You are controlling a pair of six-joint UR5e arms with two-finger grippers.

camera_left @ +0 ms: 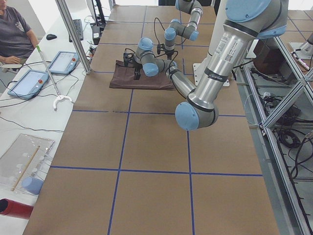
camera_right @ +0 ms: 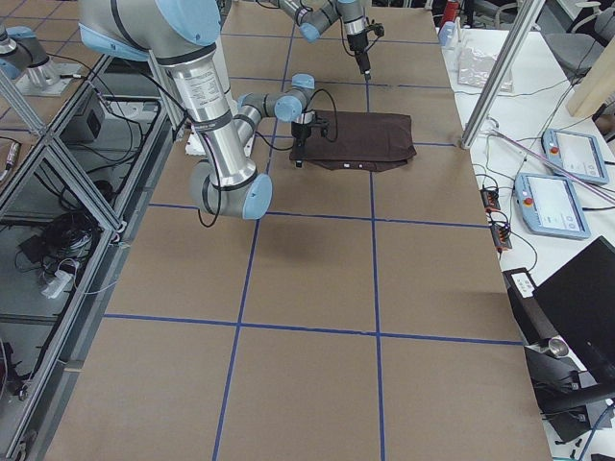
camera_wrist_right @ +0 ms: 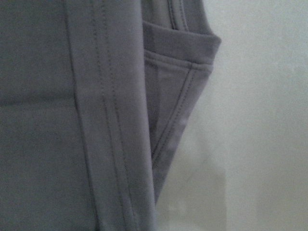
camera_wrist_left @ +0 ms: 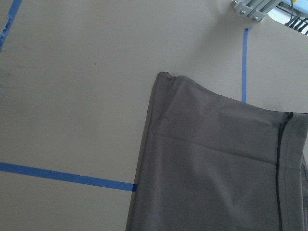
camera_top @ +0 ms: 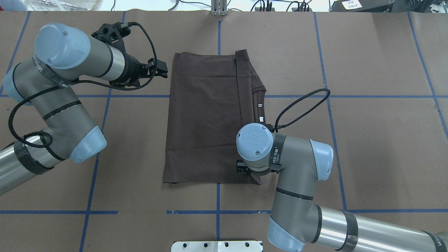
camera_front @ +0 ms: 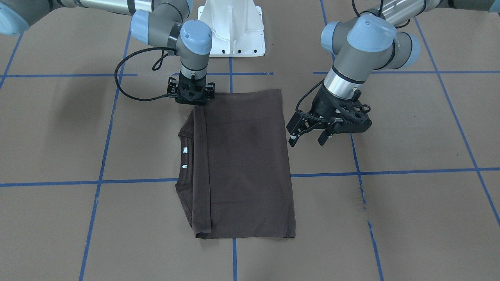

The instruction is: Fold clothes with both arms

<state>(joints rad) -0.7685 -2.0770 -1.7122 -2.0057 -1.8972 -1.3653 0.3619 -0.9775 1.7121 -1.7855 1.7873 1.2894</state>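
Observation:
The dark grey-brown T-shirt lies folded into a long rectangle on the brown table, collar and label showing at one long side. It also shows in the overhead view. My left gripper is open and empty. It hovers just off the shirt's plain long edge, near its far end in the overhead view. My right gripper points straight down onto the shirt's near corner on the collar side. Its fingers are hidden by its own body. The right wrist view shows close-up shirt fabric with a stitched band, and the table beside it.
The white pedestal base stands at the robot's side of the table. Blue tape lines cross the brown paper. A seated person and tablets are on the side bench beyond the table's far edge.

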